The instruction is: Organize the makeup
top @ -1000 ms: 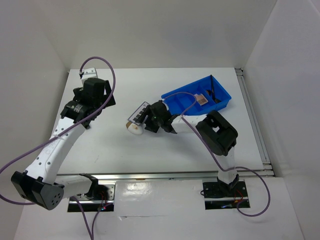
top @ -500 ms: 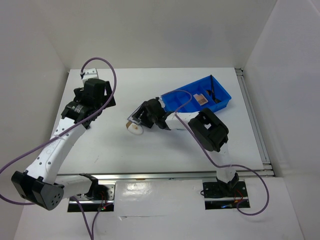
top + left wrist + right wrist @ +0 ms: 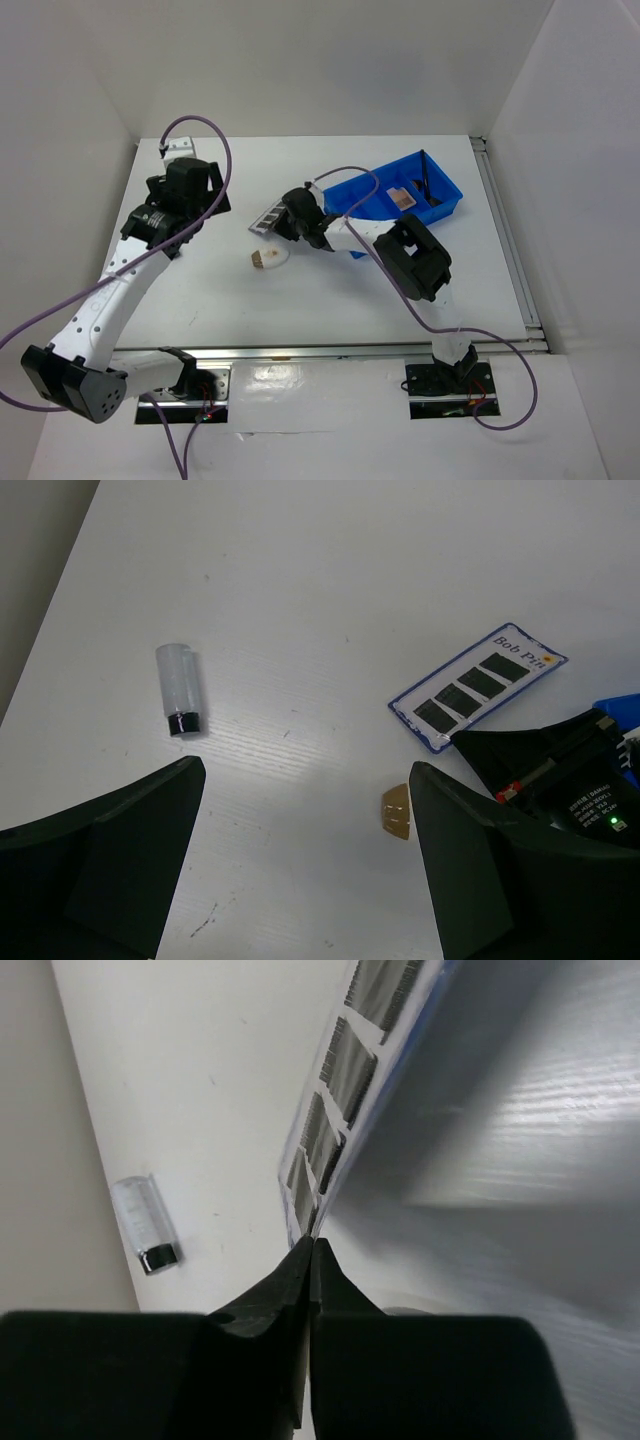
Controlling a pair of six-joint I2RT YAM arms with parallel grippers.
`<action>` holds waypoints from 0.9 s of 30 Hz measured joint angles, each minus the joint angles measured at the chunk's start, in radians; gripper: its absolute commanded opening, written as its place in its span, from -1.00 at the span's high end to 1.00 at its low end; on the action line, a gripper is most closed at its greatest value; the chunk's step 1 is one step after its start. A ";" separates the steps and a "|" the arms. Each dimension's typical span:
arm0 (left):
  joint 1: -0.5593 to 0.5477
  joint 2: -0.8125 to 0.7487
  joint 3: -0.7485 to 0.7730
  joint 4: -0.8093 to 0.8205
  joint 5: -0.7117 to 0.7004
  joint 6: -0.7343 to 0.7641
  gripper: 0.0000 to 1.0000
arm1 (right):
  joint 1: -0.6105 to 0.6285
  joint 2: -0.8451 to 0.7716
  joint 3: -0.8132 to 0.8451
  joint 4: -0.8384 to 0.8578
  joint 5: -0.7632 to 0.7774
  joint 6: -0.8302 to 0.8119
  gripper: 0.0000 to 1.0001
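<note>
Makeup sponge point(image 3: 268, 258), white with a tan base, lies on its side on the white desk point(image 3: 230, 300), nearest my bases. Just beyond it, my right pincer point(image 3: 312, 1248) is clamped on one end of a blue-edged bobby-pin card point(image 3: 478, 683) printed "Bob Pin". At the left, my left pincer point(image 3: 305, 850) hangs above the desk, fingers spread wide, gripping nothing. A small clear vial point(image 3: 179, 690) with a black cap lies on the desk below it. Farthest, at the right, a blue tray point(image 3: 365, 195) holds a pink-tan compact point(image 3: 403, 197) and thin black brushes point(image 3: 425, 185).
</note>
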 measured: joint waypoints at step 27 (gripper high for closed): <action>0.000 -0.008 -0.005 0.003 0.000 0.017 -0.98 | -0.123 -0.253 0.182 -0.130 -0.172 -0.627 1.00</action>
